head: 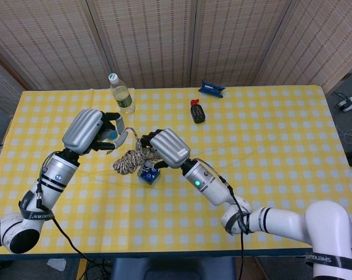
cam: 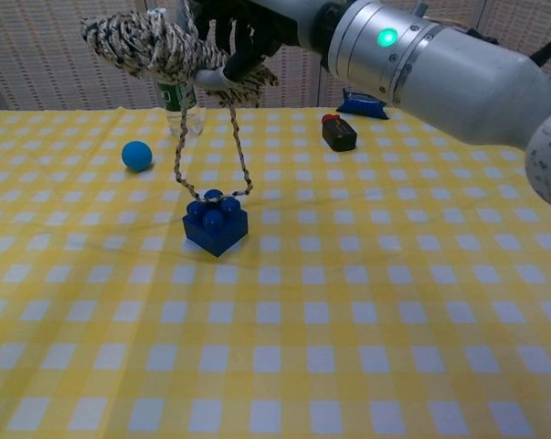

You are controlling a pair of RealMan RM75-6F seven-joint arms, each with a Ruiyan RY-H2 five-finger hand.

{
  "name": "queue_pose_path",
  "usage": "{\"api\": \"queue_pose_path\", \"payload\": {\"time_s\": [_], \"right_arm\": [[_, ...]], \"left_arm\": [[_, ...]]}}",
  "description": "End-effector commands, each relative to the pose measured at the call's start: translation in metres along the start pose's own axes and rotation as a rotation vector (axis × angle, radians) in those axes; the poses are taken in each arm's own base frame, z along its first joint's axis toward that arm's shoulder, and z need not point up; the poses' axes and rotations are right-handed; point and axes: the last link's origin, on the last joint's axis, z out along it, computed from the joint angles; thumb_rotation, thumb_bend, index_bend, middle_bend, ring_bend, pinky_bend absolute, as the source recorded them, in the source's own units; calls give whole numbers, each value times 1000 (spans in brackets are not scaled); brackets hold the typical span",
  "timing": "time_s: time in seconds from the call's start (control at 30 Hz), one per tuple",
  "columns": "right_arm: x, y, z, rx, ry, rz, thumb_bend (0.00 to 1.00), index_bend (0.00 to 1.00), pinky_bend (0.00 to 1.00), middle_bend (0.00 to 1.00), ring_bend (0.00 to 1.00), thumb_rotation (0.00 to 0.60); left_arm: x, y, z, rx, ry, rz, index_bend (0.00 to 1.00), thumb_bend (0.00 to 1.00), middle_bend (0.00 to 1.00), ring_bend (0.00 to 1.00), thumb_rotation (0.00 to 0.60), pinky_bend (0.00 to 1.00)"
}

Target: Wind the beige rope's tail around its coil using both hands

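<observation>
My right hand [head: 164,149] grips the beige-and-brown rope coil [head: 129,161] in the air above the table; in the chest view this right hand [cam: 229,27] holds one end of the coil [cam: 147,41] at the top of the frame. The rope's tail [cam: 211,192] hangs from the coil in a loop that reaches down to the blue toy brick [cam: 216,224]. My left hand [head: 91,131] hovers up and to the left of the coil, fingers apart, with a strand of the rope caught in it. The chest view does not show it.
A blue ball [cam: 136,155] lies left of the brick [head: 147,174]. A water bottle [head: 122,93] stands at the back, with a black object with a red cap [head: 197,111] and a blue packet [head: 211,88] to its right. The yellow checked table [head: 269,163] is bare on the right.
</observation>
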Motion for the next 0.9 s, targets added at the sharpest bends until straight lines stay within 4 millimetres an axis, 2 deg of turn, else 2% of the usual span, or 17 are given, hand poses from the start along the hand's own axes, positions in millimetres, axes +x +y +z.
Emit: {"api": "queue_pose_path", "payload": {"time_s": [0.03,0.3,0.9], "right_arm": [[1,5,-11,44,29,23,414,808,529,681,529,600],[15,13,-29,106,142,124,393,819,539,690,540,600],[80,24,-56,115,381,272,390,824,539,694,544,600]], "left_arm": [[4,-12,3,49,1,-5,771,439,1000,978,512,1000],[8,-50,3,189,-16,-30,771,439,1000,978,524,1000],[-20,-126,-29,385,-99,33,771,439,1000,978,535,1000]]}}
